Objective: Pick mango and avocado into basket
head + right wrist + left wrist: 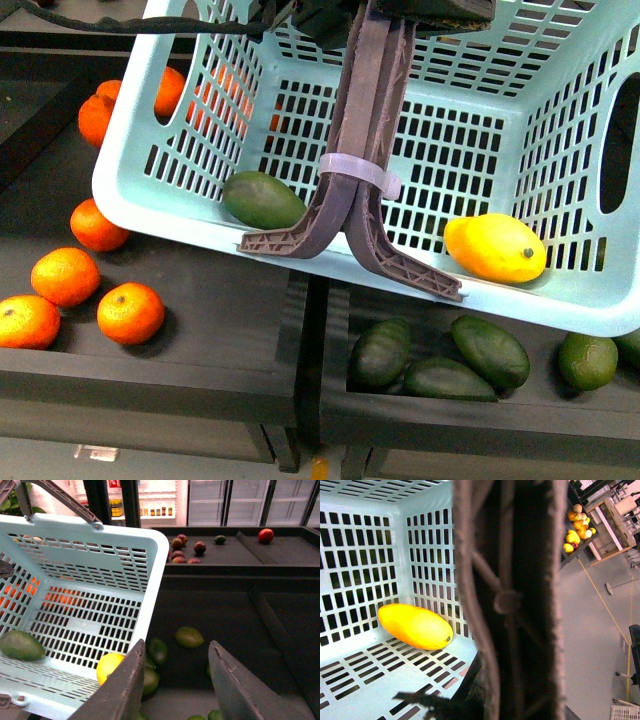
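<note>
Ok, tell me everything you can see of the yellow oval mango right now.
The yellow oval mango lies on its side inside the light teal slotted plastic basket, resting on the floor against a slotted wall. Its skin looks smooth and glossy, all yellow, shading to orange at one end, with a small dark stem dot at the other. No gripper touches it. The smooth dark green avocado lies apart from it, beyond the brown lattice handles.

Bright even light, dark bins in shadow, blurred handle [512, 600] close up, glowing backlit fridges [225, 502]
</note>
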You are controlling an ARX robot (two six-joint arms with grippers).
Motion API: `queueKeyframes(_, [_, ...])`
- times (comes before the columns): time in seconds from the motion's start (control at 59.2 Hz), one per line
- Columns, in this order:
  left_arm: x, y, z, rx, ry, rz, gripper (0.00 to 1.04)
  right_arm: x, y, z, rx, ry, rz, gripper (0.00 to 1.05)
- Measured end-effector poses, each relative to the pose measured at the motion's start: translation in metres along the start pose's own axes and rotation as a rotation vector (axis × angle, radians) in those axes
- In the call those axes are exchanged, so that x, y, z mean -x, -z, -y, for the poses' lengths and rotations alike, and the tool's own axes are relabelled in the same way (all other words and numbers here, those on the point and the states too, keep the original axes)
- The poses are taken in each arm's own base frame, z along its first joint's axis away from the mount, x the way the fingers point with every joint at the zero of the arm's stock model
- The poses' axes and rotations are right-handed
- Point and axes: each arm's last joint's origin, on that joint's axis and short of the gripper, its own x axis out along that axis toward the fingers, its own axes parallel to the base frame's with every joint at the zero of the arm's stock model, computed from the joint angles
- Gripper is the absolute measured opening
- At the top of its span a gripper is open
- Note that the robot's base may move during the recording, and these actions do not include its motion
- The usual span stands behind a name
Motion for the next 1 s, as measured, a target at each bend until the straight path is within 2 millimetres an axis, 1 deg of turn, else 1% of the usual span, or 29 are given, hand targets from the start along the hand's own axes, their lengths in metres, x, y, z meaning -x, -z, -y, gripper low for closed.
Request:
queueKeyframes(0.068, [0.0,0.0,0.0,0.0,0.0,0.0,0.04,0.0,0.0,0.0,0.0,0.0,0.0,0.68])
queueKeyframes(0.084, [0.0,0.0,0.0,0.0,0.0,0.0,0.04,0.0,0.0,0.0,0.0,0.0,0.0,0.73])
queueKeyframes(0.152, [0.0,0.0,0.0,0.0,0.0,0.0,0.04,0.0,0.0,0.0,0.0,0.0,0.0,0.87])
queueKeyframes(0.22, [0.0,0.0,0.0,0.0,0.0,0.0,0.04,0.0,0.0,0.0,0.0,0.0,0.0,0.96])
queueKeyframes(0.237, [0.0,0.0,0.0,0.0,0.0,0.0,0.04,0.0,0.0,0.0,0.0,0.0,0.0,0.97])
queueKeyframes(0.304, [0.0,0.0,0.0,0.0,-0.001,0.0,0.04,0.0,0.0,0.0,0.0,0.0,0.0,0.96])
queueKeyframes(0.76, [-0.0029,0.0015,0.0041,-0.004,0.027,-0.013,0.04,0.0001,0.0002,0.0,0.0,0.0,0.0,0.96])
queueKeyframes(0.997, [-0.0005,0.0001,0.0004,-0.002,-0.005,0.001,0.04,0.0002,0.0001,0.0,0.0,0.0,0.0,0.96])
